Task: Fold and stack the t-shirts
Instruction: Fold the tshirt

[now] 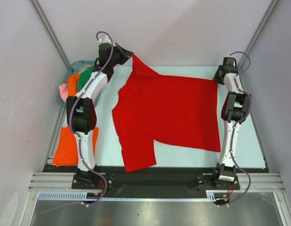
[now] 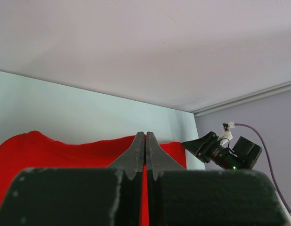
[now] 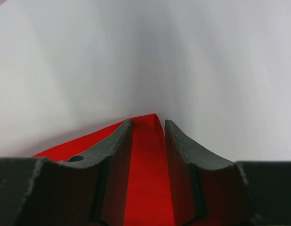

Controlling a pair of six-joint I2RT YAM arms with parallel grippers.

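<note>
bare table [image 1: 105, 146] left of the red t-shirt [image 1: 169, 113]; the basket [image 1: 65, 94] blocks the far-left corner.

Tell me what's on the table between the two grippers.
The red t-shirt spans the whole stretch: the left gripper pinches its far-left corner, the right gripper its far-right corner. The top view shows nothing else between them.

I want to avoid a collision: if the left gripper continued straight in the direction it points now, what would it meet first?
Probably the right gripper: past the red t-shirt pinched in the left gripper, it sits slightly right of that line. Depth is unclear.
</note>
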